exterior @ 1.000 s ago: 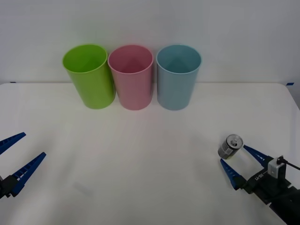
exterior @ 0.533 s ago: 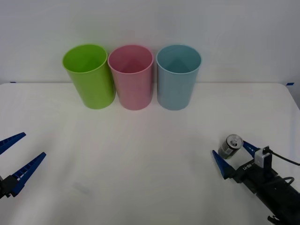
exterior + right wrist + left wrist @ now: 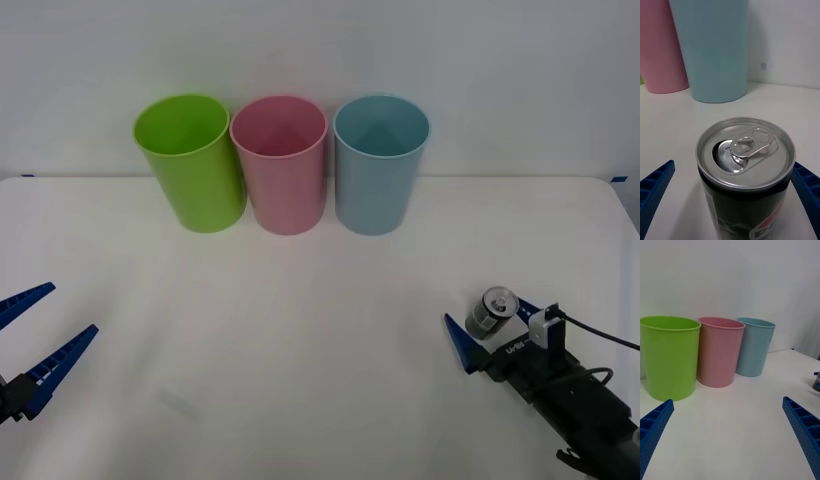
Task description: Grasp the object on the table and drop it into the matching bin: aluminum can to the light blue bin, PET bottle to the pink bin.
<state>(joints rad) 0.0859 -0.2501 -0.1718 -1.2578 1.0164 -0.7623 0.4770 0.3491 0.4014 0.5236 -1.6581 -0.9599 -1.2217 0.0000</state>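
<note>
Three bins stand in a row at the table's (image 3: 300,300) 12 o'clock edge: a lime green bin (image 3: 190,160), the pink bin (image 3: 281,163) and the light blue bin (image 3: 380,162), each just beside the next. The aluminum can (image 3: 492,311) stands upright on the table at roughly 4 o'clock from centre, well apart from the bins, its pull-tab top already opened. The right arm reaches in low from 5 o'clock, forearm angled toward 11 o'clock. The right end effector (image 3: 487,323) has its blue fingers spread wide, one on either side of the can; the right wrist view shows gaps between fingers and can, so nothing is gripped. The left end effector (image 3: 30,335) hovers at 8 o'clock, fingers spread wide and holding nothing, pointed toward the bins.
</note>
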